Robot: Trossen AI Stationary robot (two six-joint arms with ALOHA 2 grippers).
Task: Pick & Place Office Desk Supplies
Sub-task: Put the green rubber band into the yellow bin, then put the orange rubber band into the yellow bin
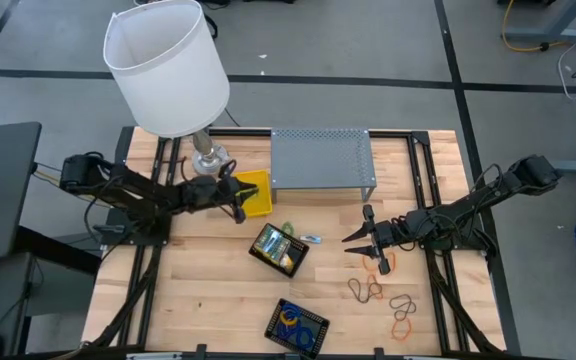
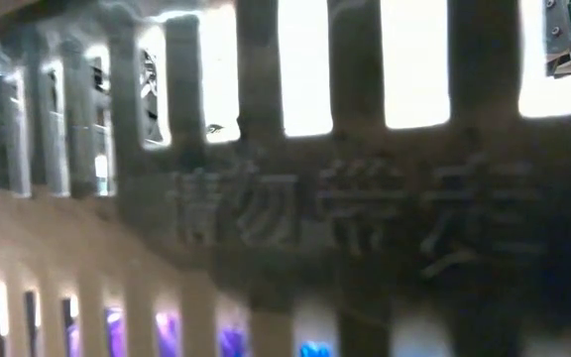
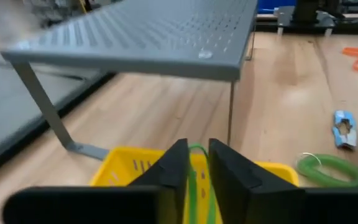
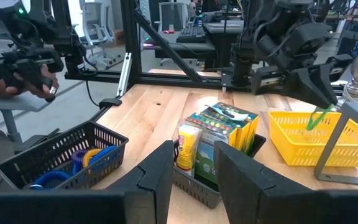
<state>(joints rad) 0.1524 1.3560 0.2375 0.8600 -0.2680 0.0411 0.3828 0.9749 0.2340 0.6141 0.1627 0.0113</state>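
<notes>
My left gripper hovers over the yellow basket near the lamp's foot, shut on a green rubber band. My right gripper is open above the table right of centre, pointing at the black tray of yellow-green crayon boxes. An orange band lies under its wrist. More loose bands lie on the wood nearer the front edge. Another green band and a small blue item rest beside the tray. The low view is blocked by blurred mesh. My left gripper pinches the green rubber band between its two fingers. The fingers slant down from the table's left side. The band hangs below them as thin strands, reaching into the yellow basket.
A grey perforated shelf stands at the table's far middle, next to the yellow basket. The lamp with a white shade rises at the far left. A black basket with blue and yellow bands sits near the front edge.
</notes>
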